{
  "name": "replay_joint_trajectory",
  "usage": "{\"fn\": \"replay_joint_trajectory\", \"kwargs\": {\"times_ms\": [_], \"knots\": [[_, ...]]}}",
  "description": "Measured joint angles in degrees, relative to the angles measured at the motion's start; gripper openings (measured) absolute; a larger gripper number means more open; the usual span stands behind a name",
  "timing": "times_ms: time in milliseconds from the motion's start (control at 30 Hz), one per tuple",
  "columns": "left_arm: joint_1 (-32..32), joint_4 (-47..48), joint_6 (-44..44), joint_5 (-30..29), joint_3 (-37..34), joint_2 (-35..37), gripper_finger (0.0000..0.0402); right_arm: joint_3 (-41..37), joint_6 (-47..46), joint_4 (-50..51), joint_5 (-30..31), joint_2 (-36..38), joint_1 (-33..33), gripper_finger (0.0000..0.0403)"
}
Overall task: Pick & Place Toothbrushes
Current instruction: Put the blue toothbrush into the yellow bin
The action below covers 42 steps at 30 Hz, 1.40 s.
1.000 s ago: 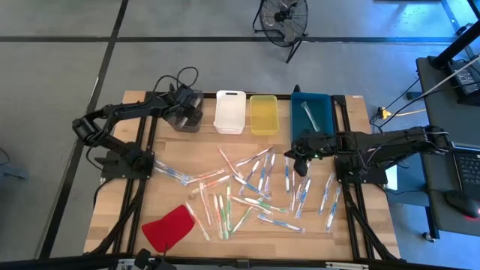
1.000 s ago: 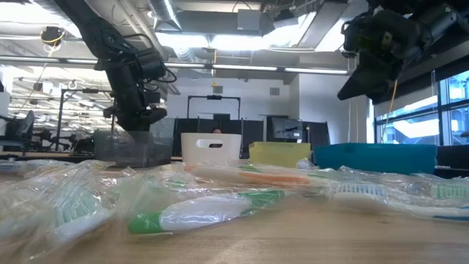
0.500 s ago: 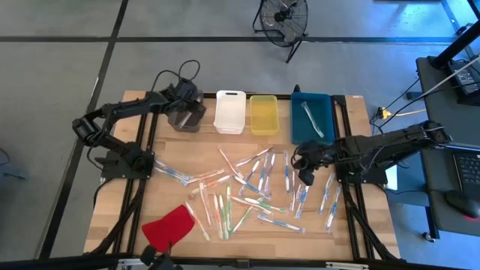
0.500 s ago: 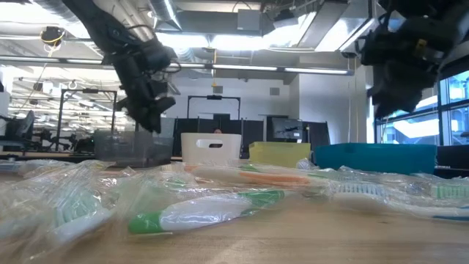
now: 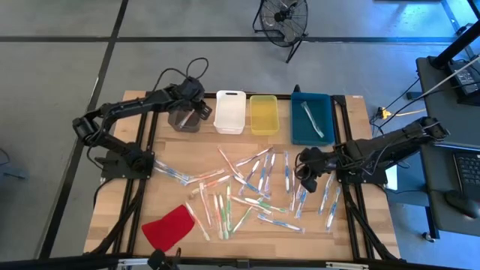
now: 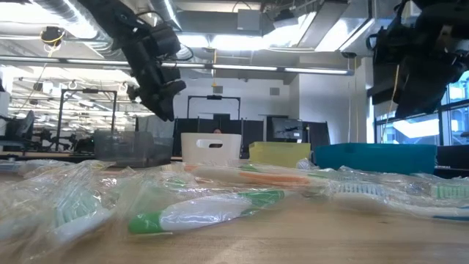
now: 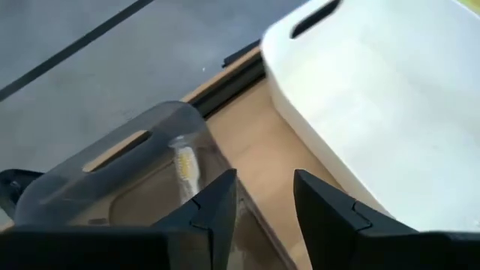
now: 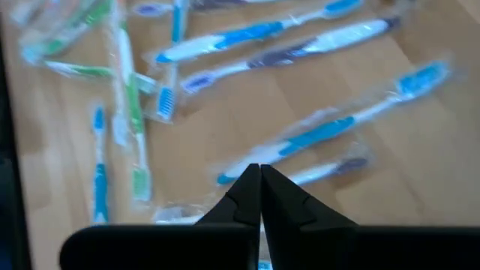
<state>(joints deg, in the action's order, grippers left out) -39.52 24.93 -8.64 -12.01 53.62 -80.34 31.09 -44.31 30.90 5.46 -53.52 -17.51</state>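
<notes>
Several wrapped toothbrushes (image 5: 251, 187) lie flat and scattered over the middle of the wooden table, whitish with blue, green, pink or orange parts. One more toothbrush (image 5: 312, 120) lies in the blue bin (image 5: 300, 129), and another (image 7: 184, 161) lies in the clear bin (image 7: 112, 176). My left gripper (image 7: 264, 180) is open and empty, hovering between the clear bin and the white bin (image 7: 390, 112). My right gripper (image 8: 260, 171) is shut with nothing in it, above blue-handled toothbrushes (image 8: 315, 135) at the right of the pile (image 5: 304, 191).
Clear, white (image 5: 230, 111), yellow (image 5: 264, 114) and blue bins stand in a row along the far edge. A flat red cloth-like piece (image 5: 169, 227) lies at the near left. Bare wood shows at the far left and between the bins and the pile.
My left gripper has risen from over the clear bin and moved right, toward the white bin. My right gripper has travelled from beside the blue bin toward the near edge, and now hangs over the right part of the toothbrush pile.
</notes>
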Motion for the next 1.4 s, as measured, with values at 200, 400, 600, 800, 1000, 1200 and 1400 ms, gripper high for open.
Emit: {"fn": "replay_joint_trajectory", "kwargs": {"times_ms": [200,400,600,800,1000,1200,1400], "knots": [[4.4,1.3,-0.2,0.0,0.1,2.8,0.0124,0.0,-0.8,-3.9,1.3,0.0,-2.4,0.0007],[10.5,1.5,-1.6,-0.4,0.1,6.9,0.0116,0.0,-1.8,-3.9,4.6,0.0,-3.6,0.0007],[18.3,1.4,-5.1,-4.2,-1.9,7.8,0.0111,0.0,-1.5,-3.9,7.5,0.0,-3.6,0.0007],[26.0,-0.3,-10.4,-10.5,-5.3,7.8,0.0109,0.2,0.3,-1.9,8.6,0.0,-3.6,0.0007],[32.0,-1.0,-15.6,-13.1,-6.6,7.8,0.0106,4.6,0.0,7.5,11.8,-1.4,-3.6,0.0007],[36.6,-1.0,-20.4,-15.4,-8.9,7.8,0.0109,12.1,0.2,17.1,14.3,-6.4,-3.6,0.0007],[39.6,-0.4,-25.7,-15.5,-11.2,7.7,0.0104,14.7,0.2,20.8,14.7,-10.9,-3.5,0.0007]]}}
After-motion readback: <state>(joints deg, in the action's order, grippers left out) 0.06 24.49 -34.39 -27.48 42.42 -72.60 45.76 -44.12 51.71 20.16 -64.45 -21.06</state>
